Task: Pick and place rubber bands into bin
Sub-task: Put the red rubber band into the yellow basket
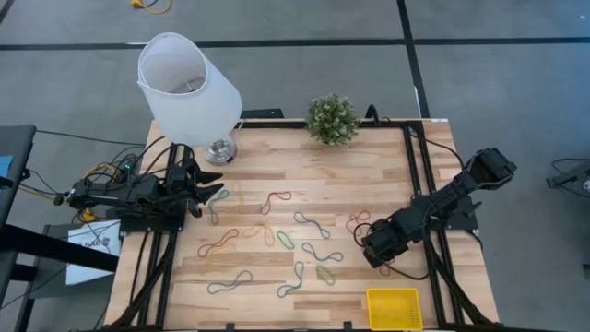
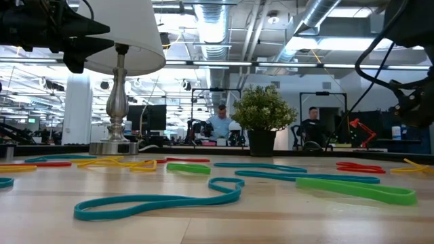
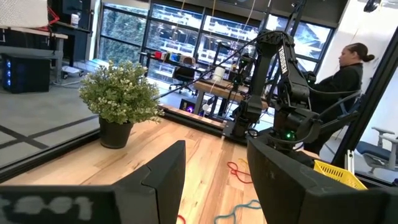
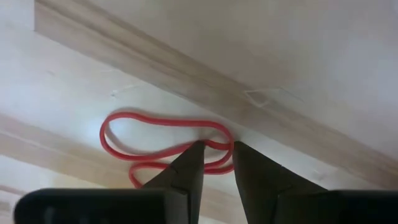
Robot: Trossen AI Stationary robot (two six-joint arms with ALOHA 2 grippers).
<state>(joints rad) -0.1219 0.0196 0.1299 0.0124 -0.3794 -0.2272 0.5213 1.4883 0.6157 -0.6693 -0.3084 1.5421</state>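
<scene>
The right gripper is positioned low over the desk near its right edge, fingers slightly apart with a narrow gap. The fingertips straddle a strand of a red rubber band lying flat on the wood; the band is not lifted. The remaining rubber bands are scattered across the middle of the desk in red, green, grey-blue and yellow. The bin sits at the front right corner, with no visible contents. The left gripper hangs near the left edge beside the lamp, fingers spread, holding nothing. A potted plant stands at the rear edge
</scene>
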